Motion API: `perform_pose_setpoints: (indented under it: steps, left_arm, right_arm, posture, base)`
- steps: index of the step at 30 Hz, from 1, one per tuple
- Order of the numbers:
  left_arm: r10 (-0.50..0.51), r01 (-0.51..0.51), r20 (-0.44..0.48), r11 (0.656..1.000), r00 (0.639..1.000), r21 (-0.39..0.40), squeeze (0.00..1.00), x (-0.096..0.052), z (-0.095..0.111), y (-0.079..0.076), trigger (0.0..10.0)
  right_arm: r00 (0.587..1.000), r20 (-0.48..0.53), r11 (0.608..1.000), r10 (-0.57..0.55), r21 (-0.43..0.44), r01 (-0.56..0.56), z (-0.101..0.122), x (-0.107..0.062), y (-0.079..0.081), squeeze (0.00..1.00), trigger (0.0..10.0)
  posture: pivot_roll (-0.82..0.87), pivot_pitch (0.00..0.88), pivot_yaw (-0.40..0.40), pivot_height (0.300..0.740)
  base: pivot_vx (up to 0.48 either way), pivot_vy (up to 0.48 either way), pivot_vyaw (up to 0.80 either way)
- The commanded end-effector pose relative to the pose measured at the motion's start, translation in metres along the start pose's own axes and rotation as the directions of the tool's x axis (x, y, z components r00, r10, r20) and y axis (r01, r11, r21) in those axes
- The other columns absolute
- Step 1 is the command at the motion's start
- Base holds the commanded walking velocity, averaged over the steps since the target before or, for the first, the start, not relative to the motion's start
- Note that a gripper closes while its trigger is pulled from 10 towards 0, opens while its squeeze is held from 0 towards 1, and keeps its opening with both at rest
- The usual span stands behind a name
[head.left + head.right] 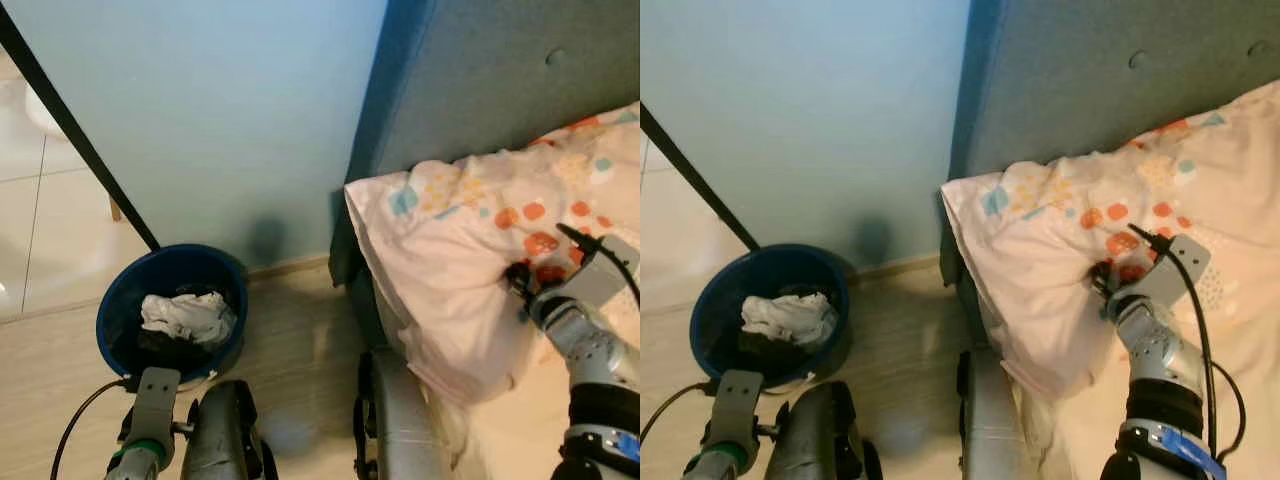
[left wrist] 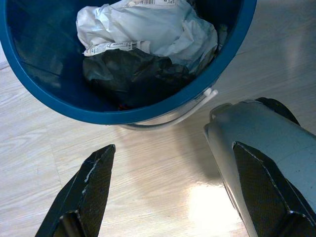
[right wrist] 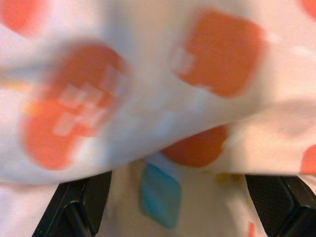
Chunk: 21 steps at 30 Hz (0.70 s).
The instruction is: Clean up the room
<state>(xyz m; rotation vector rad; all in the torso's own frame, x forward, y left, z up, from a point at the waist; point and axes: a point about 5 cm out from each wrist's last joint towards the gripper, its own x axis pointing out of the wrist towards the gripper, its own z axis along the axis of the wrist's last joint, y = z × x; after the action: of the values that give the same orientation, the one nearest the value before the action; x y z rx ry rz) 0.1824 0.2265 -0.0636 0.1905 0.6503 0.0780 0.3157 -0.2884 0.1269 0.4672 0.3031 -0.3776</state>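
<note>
pressing into the pale pink pillow with orange and blue patches [image 1: 470, 270] on the bed against the grey upholstered headboard [image 1: 500, 80], the right gripper [image 1: 522, 281] is spreading wide; the left gripper [image 2: 173, 192] is hanging wide beside the round blue plastic bin [image 1: 115, 310] holding crumpled white and black rubbish [image 2: 143, 44].

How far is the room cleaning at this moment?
Done: the blue bin on the floor holds crumpled white paper over a black bag. In hand: the right tool presses into the patterned pillow on the bed, fingers open. The left tool hangs open near the bin. Left: straightening the pillow.
</note>
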Motion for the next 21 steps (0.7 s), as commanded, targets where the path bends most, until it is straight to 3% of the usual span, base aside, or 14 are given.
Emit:
perform_pose_setpoints:
  steps: [1,5,8,9,13,18,20,21]
  left_arm:
    - [-0.133,0.138,-0.142,0.99,0.981,0.028,0.0,-0.014,-0.031,-0.03,10.0]
    - [-0.139,0.145,-0.142,0.989,0.98,0.029,0.0,-0.013,-0.03,-0.033,10.0]
    - [-0.144,0.149,-0.142,0.989,0.979,0.024,0.0,-0.013,-0.03,-0.036,10.0]
    - [-0.144,0.149,-0.142,0.989,0.979,0.024,0.0,-0.013,-0.03,-0.036,10.0]
    - [-0.144,0.147,-0.154,0.989,0.978,0.008,0.0,-0.015,-0.034,-0.038,10.0]
    - [-0.148,0.151,-0.17,0.989,0.974,0.002,0.0,-0.019,-0.039,-0.042,10.0]
    - [-0.148,0.15,-0.174,0.989,0.973,-0.004,0.0,-0.02,-0.04,-0.044,10.0]
    - [-0.148,0.15,-0.174,0.989,0.973,-0.004,0.0,-0.02,-0.04,-0.044,10.0]
  right_arm:
    - [0.997,0.056,0.999,0.052,-0.005,-0.052,0.021,-0.004,0.011,0.0,10.0]
    - [0.994,0.076,0.995,0.084,-0.063,-0.08,0.044,-0.009,0.023,0.0,10.0]
    - [0.991,-0.081,0.953,-0.109,-0.293,0.081,0.05,-0.013,-0.002,0.0,10.0]
    - [0.991,-0.081,0.953,-0.109,-0.293,0.081,0.05,-0.013,-0.002,0.0,10.0]
    - [0.985,-0.11,0.877,-0.133,-0.477,0.064,0.07,-0.023,-0.013,0.0,10.0]
    - [0.977,-0.112,0.875,-0.18,-0.473,0.107,0.082,-0.028,-0.027,0.0,10.0]
    - [0.971,-0.143,0.915,-0.193,-0.385,0.125,0.078,-0.03,-0.038,0.0,10.0]
    - [0.971,-0.143,0.915,-0.193,-0.385,0.125,0.078,-0.03,-0.038,0.0,10.0]
  posture:
    - [-0.17,0.228,0.008,0.592]
    - [-0.17,0.224,0.005,0.592]
    - [-0.18,0.226,-0.023,0.592]
    - [-0.18,0.226,-0.023,0.592]
    - [-0.2,0.229,-0.046,0.592]
    - [-0.22,0.224,-0.08,0.592]
    - [-0.23,0.225,-0.091,0.592]
    - [-0.23,0.225,-0.091,0.592]
  base:
    - [0.0,0.0,0.0]
    - [0.0,0.0,0.0]
    - [0.0,0.0,0.0]
    - [0.0,0.0,0.0]
    - [0.0,0.0,0.0]
    - [0.0,0.0,0.0]
    - [0.0,0.0,0.0]
    - [0.0,0.0,0.0]
